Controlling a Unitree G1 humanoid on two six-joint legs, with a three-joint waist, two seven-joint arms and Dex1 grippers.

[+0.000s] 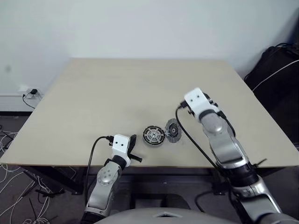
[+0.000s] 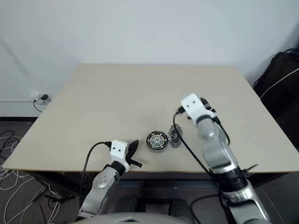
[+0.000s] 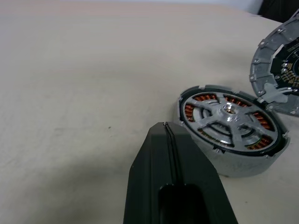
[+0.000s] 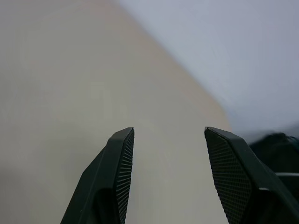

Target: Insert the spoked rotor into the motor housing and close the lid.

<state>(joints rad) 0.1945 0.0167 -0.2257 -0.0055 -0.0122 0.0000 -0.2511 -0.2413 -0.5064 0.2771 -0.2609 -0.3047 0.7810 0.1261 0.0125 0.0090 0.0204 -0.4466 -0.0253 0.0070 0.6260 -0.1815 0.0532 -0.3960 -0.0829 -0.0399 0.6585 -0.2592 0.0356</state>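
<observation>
Left wrist view gives the best look at the work: the housing (image 3: 232,135) sits flat on the surface (image 1: 117,88), and the rotor (image 3: 227,117) already seems seated in it, pale spokes and a small shiny hub lying level over the ring of copper windings. Touching the housing's far rim, the lid (image 3: 278,70) stands tilted up on edge, its silver-grey rim with small lugs and its dark inner face showing. In the left eye view these parts lie close to the near edge of the surface, the housing towards the left tool (image 1: 134,150) and the lid on the right arm's side.

The left tool is pressed fully shut on nothing, its tip just beside the housing but apart from it. The right tool (image 4: 168,175) stands moderately wide and empty, aimed over bare surface, well clear of the parts.

By my judgement, insertion is done and closing the lid is the step in hand. To do it well, bring the right tool back to the lid, take it by its rim, tip it over so the dark face goes down, and centre it on the housing before pressing. The lugs probably need to line up with the housing's rim. The left tool could brace the housing's side so it does not slide. The leaning lid may topple or roll if nudged.
</observation>
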